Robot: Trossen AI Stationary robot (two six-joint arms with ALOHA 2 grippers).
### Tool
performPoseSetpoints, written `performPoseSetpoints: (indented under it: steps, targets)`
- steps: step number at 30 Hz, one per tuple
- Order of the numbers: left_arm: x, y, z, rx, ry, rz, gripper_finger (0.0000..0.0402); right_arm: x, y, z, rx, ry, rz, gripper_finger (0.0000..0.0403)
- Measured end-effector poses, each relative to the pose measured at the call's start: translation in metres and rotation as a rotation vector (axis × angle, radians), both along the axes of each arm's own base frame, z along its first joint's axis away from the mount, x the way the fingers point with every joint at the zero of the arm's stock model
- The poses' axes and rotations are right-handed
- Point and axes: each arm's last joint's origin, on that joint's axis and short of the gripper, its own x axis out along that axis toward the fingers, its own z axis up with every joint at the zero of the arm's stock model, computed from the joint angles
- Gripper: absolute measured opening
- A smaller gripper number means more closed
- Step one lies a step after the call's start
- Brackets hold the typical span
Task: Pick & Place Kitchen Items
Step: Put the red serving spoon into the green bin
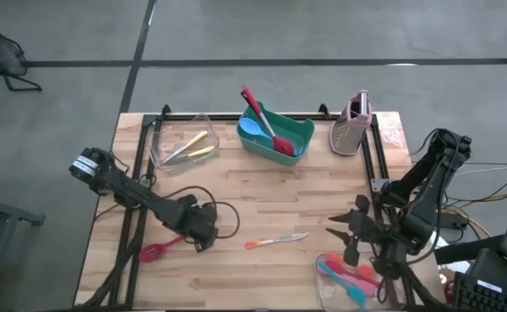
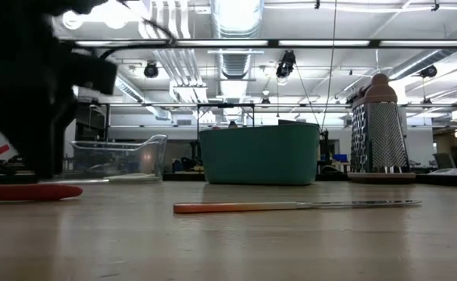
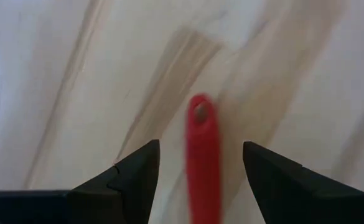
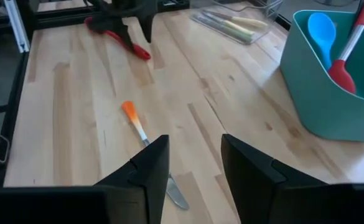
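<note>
A red slotted spatula lies flat on the wooden table near its left front. My left gripper points down over the spatula's handle end, open, one finger on each side and clear of it. An orange-handled knife lies flat at the table's middle front. Right of the knife, my right gripper hovers open above the table with nothing between its fingers. A green bin at the far middle holds a red spatula and a blue spoon.
A clear tub with yellow-handled cutlery stands at the far left. Another clear tub with pink and teal utensils sits at the near right. An upright grater stands far right. Bare wood lies between the knife and the bin.
</note>
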Motion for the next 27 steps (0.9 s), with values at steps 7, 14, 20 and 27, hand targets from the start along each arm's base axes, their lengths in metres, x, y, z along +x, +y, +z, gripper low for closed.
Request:
performPoseSetpoints:
  steps: [7, 14, 20, 27]
  targets:
    - [-0.016, 0.004, -0.028, -0.109, 0.062, 0.05, 0.0234, 0.0, 0.0, 0.0, -0.002, 0.001, 0.002, 0.0123]
    - [-0.022, 0.007, -0.041, -0.124, 0.054, 0.055, 0.0198, 0.0, 0.0, 0.0, -0.009, -0.001, 0.001, 0.0102]
    - [-0.02, 0.008, -0.04, -0.089, 0.031, 0.021, 0.0098, 0.002, -0.002, 0.0, -0.01, -0.004, -0.013, 0.0082]
    - [-0.016, 0.009, -0.037, -0.015, -0.035, -0.037, 0.0091, 0.011, -0.006, 0.002, -0.033, -0.015, -0.025, 0.0061]
